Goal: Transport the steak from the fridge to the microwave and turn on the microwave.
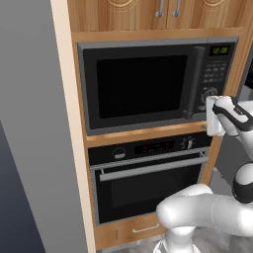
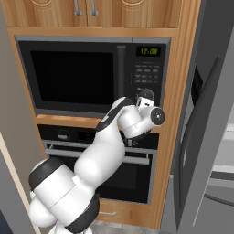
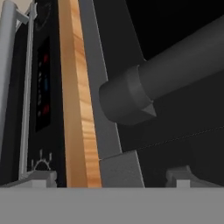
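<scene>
the lower end of the microwave's bar handle point(image 3: 131, 98) is seen closest of all in the hand view, a thick dark cylinder running up and away above the two finger tips point(image 3: 39, 177). the gripper point(image 3: 111, 178) is held wide open, with nothing between its jaws. in the base views the hand is placed at the microwave point(image 1: 148, 84), low at its right side, near the foot of the handle and the round dial point(image 2: 145, 95). the handle's long axis is vertical; because the hand is rolled, it appears slanted in the hand view, lying just ahead of and between the spread fingers. the door is shut, and the steak cannot be seen. the fridge point(image 2: 205, 128) stands to the right. below the microwave sits the oven point(image 1: 148, 173). judged from this, the microwave's start button is to be pressed next.
</scene>
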